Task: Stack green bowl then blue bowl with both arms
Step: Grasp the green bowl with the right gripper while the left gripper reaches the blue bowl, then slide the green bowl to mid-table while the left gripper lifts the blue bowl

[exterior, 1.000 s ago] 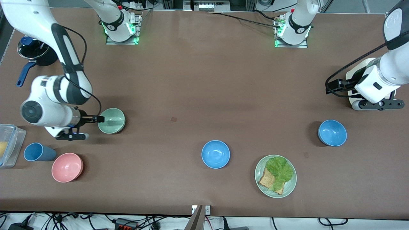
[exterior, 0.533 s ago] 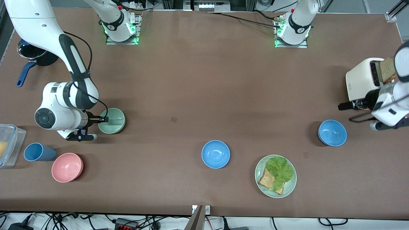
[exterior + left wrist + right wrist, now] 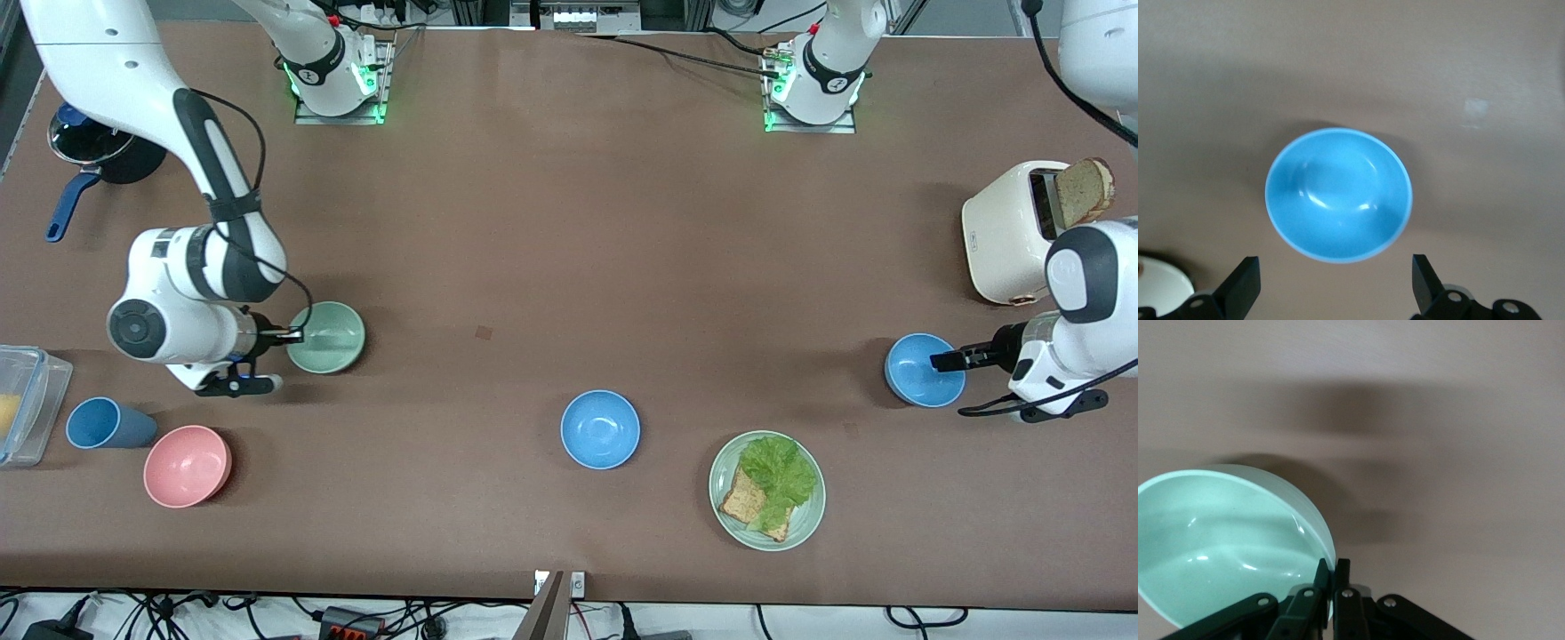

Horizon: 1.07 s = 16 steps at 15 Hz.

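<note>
Pinching the green bowl [image 3: 325, 337] rim, right pincer [image 3: 1333, 570]; left pincer [image 3: 1331, 287] spread above blue bowl [image 3: 1338, 194].

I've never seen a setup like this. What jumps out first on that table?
Two big white arms at work: the right gripper is pinched shut on the rim of the green bowl near the right arm's end of the table, while the left gripper hangs open over a blue bowl at the left arm's end. A second blue bowl sits mid-table, beside a plate of lettuce and toast.
</note>
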Tool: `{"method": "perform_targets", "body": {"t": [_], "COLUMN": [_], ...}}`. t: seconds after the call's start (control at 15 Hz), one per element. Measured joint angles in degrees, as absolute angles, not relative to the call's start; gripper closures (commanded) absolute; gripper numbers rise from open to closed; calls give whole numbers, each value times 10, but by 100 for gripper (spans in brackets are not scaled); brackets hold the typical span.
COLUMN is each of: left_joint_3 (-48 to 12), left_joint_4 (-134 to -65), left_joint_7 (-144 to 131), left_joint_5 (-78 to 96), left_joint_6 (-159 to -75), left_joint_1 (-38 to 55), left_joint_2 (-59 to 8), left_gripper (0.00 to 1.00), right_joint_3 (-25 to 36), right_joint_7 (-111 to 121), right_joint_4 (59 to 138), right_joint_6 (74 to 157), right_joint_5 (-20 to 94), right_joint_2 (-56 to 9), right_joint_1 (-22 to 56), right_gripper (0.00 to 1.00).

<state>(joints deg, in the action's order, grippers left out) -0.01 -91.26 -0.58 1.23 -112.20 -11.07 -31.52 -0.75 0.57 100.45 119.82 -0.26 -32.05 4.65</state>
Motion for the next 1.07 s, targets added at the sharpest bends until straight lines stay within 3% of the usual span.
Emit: {"method": "perform_targets", "body": {"t": [0.53,0.8,1.07], "left_joint_3": [0,0,0], "left_joint_4": [-912,-913,-913], "left_joint_7": [119,143,156], "left_joint_5": [12,12,12], "left_joint_6": [-1161,-1179,-1179], "left_joint_1": [-150,-153,-158], "left_joint_2": [-372,-389,-397], "left_gripper": [0,26,66], "right_joint_3": [-17,-17,-16], "right_joint_7": [-217,-287,-316], "right_joint_4": [949,915,896], "right_joint_6": [1200,1203,1217], "right_joint_5": [51,106,116], "right_joint_2": [-335,-371,-402], "right_joint_1": [292,362,388], "right_gripper": [100,100,100]}}
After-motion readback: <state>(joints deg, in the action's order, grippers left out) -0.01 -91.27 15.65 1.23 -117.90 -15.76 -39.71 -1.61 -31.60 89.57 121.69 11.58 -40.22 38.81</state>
